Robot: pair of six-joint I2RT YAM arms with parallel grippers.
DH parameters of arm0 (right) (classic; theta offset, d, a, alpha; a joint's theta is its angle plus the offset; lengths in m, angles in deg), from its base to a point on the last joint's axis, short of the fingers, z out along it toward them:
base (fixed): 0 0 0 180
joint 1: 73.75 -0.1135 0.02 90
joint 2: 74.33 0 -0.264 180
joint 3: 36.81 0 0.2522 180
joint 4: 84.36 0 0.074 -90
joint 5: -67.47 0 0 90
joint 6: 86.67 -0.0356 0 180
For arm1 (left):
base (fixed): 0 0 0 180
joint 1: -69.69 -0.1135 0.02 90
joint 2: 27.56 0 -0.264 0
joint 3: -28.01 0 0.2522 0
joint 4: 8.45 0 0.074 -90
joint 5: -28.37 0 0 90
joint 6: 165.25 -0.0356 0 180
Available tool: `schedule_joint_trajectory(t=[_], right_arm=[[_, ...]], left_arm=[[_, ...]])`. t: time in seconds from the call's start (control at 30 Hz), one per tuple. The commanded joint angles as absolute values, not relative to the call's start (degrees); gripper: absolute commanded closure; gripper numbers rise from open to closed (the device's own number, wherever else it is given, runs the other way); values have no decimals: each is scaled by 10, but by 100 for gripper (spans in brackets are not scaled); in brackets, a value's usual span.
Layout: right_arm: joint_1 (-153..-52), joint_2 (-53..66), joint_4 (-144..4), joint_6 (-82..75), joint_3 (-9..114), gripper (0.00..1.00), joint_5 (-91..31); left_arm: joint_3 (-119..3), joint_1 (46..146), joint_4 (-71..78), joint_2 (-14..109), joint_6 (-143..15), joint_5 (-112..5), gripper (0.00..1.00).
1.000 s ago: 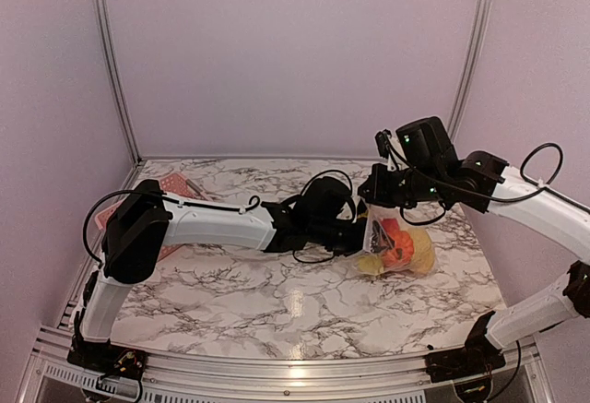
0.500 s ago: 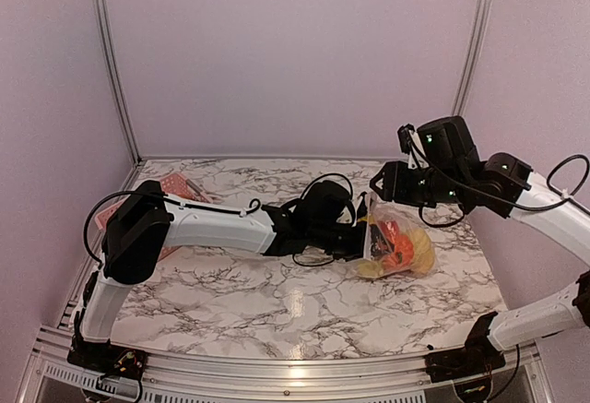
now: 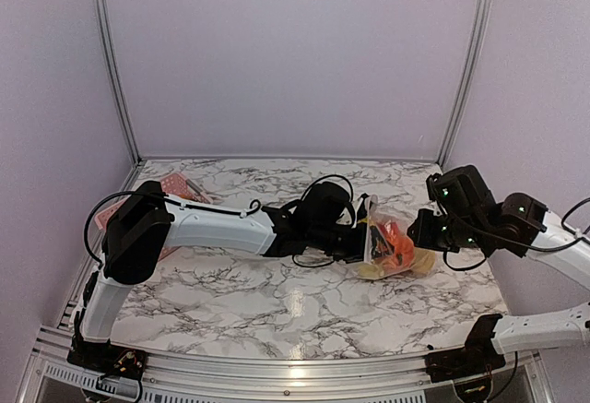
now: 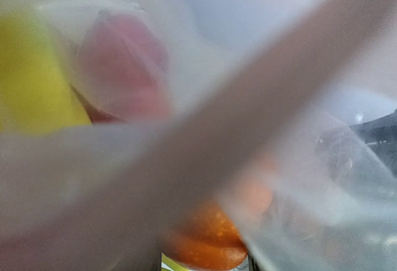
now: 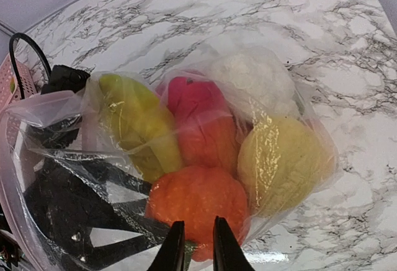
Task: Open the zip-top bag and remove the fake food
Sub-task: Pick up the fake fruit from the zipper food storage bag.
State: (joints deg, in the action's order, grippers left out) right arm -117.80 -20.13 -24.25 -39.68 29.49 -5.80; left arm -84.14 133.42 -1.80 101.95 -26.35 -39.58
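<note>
The clear zip-top bag (image 3: 417, 257) lies on the marble table at centre right, with the fake food (image 3: 395, 244) inside. In the right wrist view the bag (image 5: 310, 103) shows an orange (image 5: 198, 206), a yellow-green banana (image 5: 139, 128), a red-pink dragon fruit (image 5: 198, 116), a lemon (image 5: 282, 162) and a white piece (image 5: 254, 75). My left gripper (image 3: 366, 242) is inside the bag's mouth, and its black fingers (image 5: 118, 181) show spread apart through the plastic. The left wrist view is filled with blurred plastic (image 4: 279, 97) and an orange piece (image 4: 208, 240). My right gripper (image 3: 422, 233) hovers by the bag's right end, its jaws (image 5: 198, 246) nearly together with nothing seen between them.
A pink basket (image 3: 171, 186) sits at the table's back left, and its edge shows in the right wrist view (image 5: 7, 79). Metal frame posts stand at the back corners. Bare marble (image 3: 277, 302) lies in front of the bag.
My right gripper has left the bag's raised top edge and moved right and down. The bag has sunk lower onto the table. The left gripper stays in the bag mouth.
</note>
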Motion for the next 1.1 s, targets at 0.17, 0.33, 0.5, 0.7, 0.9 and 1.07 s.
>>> schedule_joint_trajectory(t=[0.17, 0.33, 0.5, 0.7, 0.9, 1.07], right_arm=[[-1165, -226, -229, -428, 246, 93, -55], [-1157, -215, -250, -421, 228, 97, -65], [-1153, -200, -279, -411, 221, 98, -80], [-1153, -183, -313, -394, 221, 98, -107], [-1153, -171, -334, -380, 231, 97, -128], [-1154, -163, -343, -372, 234, 93, -139]], left_arm=[[-834, 1338, -19, 1024, -260, -388, 56], [-836, 1338, -20, 1024, -259, -387, 56], [-838, 1338, -18, 1028, -259, -387, 51], [-843, 1338, -15, 1032, -259, -386, 34], [-851, 1339, -11, 1038, -263, -386, 23], [-848, 1339, -11, 1037, -266, -387, 13]])
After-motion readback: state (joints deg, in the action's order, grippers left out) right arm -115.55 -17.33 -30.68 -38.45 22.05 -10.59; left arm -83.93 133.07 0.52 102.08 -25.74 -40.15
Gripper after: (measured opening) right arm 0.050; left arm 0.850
